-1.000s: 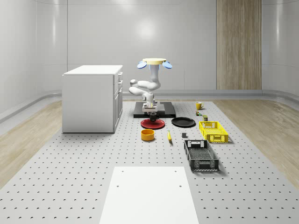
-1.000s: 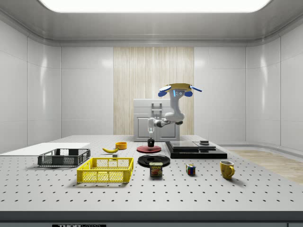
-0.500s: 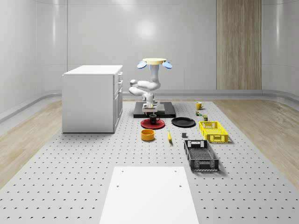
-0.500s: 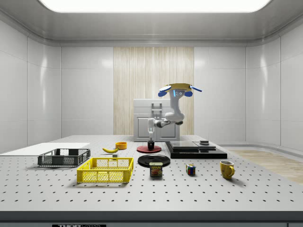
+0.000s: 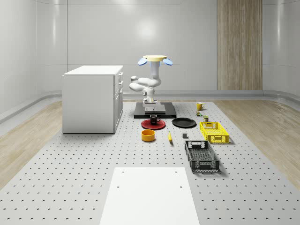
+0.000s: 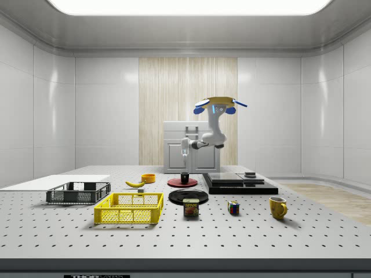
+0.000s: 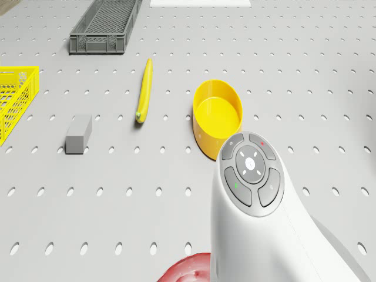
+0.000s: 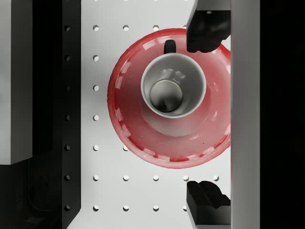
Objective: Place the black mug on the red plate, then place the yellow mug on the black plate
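Your drone point(image 5: 154, 59) hovers above the black platform point(image 5: 164, 112), behind the red plate point(image 5: 153, 124). The black mug point(image 5: 153, 119) stands upright on that plate, and the gripper point(image 8: 209, 114) hangs straight above it, fingers point(image 8: 207, 31) spread apart and empty. The yellow mug point(image 6: 278, 207) sits well apart on the table point(image 5: 70, 178), away from the black plate point(image 5: 183, 123).

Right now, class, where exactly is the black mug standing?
The black mug stands upright on the red plate, left of the black plate in the whole-scene view; the open gripper hangs above it, apart from it.
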